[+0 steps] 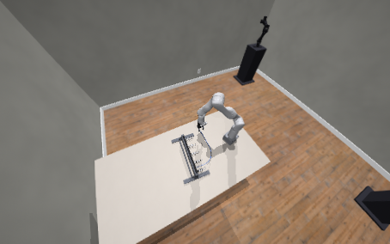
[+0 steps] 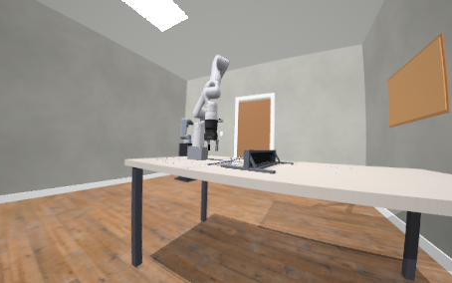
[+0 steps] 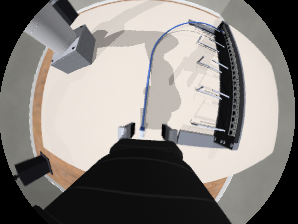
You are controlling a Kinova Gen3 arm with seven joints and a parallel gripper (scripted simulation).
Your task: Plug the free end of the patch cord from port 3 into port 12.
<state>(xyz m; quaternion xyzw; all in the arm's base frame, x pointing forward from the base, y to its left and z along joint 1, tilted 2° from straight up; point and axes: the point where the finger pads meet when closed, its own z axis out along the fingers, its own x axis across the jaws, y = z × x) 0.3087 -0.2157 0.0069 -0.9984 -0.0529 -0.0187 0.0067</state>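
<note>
The blue patch cord (image 1: 210, 150) (image 3: 150, 70) curves over the table from the far end of the rack's panel (image 1: 189, 155) (image 3: 226, 95). Its free end with the plug (image 3: 142, 130) lies between the fingers' outlines in the wrist view, nearer the left finger. My gripper (image 1: 200, 128) (image 2: 213, 146) (image 3: 148, 128) is open and points down. In the exterior view it hangs above the table top, beside the rack, so nothing is gripped. The rack stands upright on its feet, also seen in the exterior view (image 2: 248, 159). Port numbers and the plug's latch side are too small to read.
Thin wire-like bars (image 3: 212, 92) stick out from the panel on the cord's side. A grey rack foot (image 3: 196, 138) lies right of the fingers in the wrist view. The arm's base (image 1: 230, 139) (image 2: 197, 152) (image 3: 75, 52) stands across the cord from the rack.
</note>
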